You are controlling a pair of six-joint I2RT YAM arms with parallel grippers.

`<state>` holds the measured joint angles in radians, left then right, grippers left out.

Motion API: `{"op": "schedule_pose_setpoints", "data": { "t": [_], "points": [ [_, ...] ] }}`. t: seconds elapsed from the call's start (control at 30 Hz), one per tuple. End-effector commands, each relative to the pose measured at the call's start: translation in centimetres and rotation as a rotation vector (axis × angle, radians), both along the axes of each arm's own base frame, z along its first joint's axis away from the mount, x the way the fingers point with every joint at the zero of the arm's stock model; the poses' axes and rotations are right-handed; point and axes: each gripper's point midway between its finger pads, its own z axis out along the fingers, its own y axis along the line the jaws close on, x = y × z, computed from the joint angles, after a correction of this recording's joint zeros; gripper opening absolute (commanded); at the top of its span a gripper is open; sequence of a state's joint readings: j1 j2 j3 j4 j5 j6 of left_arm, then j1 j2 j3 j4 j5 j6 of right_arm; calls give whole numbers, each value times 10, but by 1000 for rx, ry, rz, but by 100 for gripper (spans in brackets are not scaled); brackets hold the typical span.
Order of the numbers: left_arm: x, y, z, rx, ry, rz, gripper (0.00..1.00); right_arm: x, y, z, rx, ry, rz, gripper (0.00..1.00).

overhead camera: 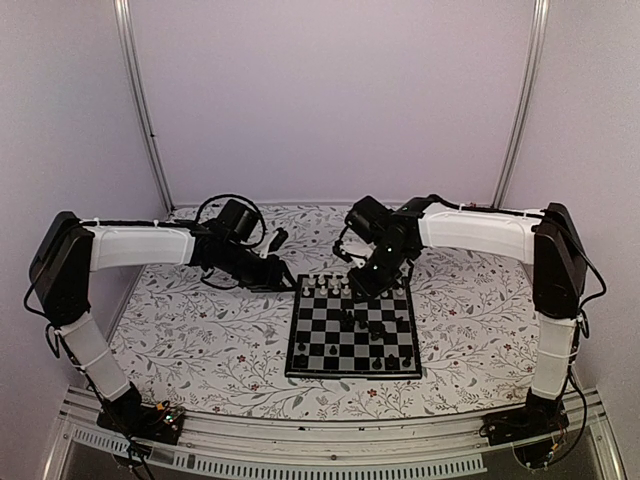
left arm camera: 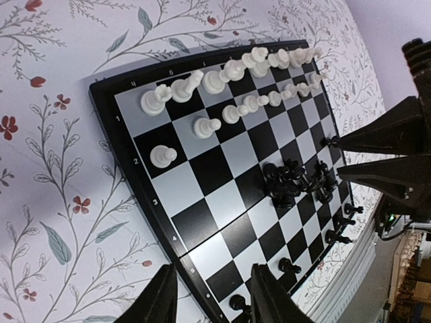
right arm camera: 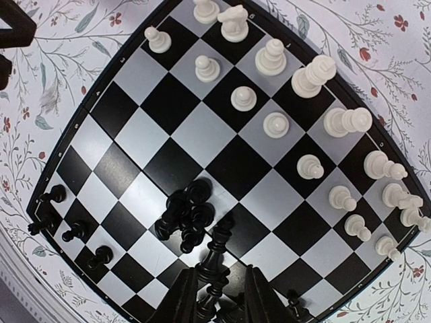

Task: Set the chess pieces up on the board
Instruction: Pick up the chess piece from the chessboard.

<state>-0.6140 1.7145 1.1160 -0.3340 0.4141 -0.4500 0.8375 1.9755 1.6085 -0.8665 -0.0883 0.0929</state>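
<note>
The right gripper (right arm camera: 221, 274) hangs over the middle of the board (right arm camera: 168, 101) with nothing between its fingers. The fingers are partly open. Just beyond the fingertips lies a heap of black pieces (right arm camera: 188, 215), tumbled together across a few central squares. A few single black figures (right arm camera: 77, 231) stand apart on squares near the edge of the board nearest the arm bases. On the opposite side, the white pieces (right arm camera: 273, 124) stand in two ordered rows along the far edge of the board.

The left gripper (left arm camera: 214, 276) is partly open with nothing between its fingers. It hovers over the left edge of the board (left arm camera: 101, 101), looking across it toward the white rows (left arm camera: 232, 67) and the black heap (left arm camera: 289, 182).

From above, the right gripper (overhead camera: 360, 283) sits over the far half of the board (overhead camera: 350, 375), and the left gripper (overhead camera: 283, 277) is just beside the board's far left corner. The board lies flat on the floral table cover (overhead camera: 200, 340), between the two arms.
</note>
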Motion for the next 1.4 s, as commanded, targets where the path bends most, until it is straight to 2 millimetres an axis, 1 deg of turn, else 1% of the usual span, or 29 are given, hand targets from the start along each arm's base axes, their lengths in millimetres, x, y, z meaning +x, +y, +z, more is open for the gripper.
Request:
{"op": "schedule_pose_setpoints", "data": {
  "t": [0.0,0.23,0.5,0.6,0.9,1.07,1.2,1.23,1.37],
  "points": [
    [0,1,4,-13,-1,-1,40,-2,8,-15,11,27,11,27],
    [2,1,4,-7,-5,2,40,1,16,-26,11,42,30,26],
    [3,1,3,-4,-6,1,40,12,26,-33,8,34,30,27],
    [3,1,2,1,-3,1,40,12,29,-38,10,43,37,27],
    [4,2,0,7,-1,1,40,11,32,-52,-2,69,55,27],
    [5,1,-1,6,1,2,40,12,34,-54,2,68,60,24],
    [6,0,-3,9,7,-2,40,15,38,-52,20,53,69,24],
    [6,-1,-4,9,9,-2,40,17,40,-51,23,45,68,23],
    [8,-2,-4,12,10,-8,40,23,43,-46,28,23,67,13]
  ]
}}
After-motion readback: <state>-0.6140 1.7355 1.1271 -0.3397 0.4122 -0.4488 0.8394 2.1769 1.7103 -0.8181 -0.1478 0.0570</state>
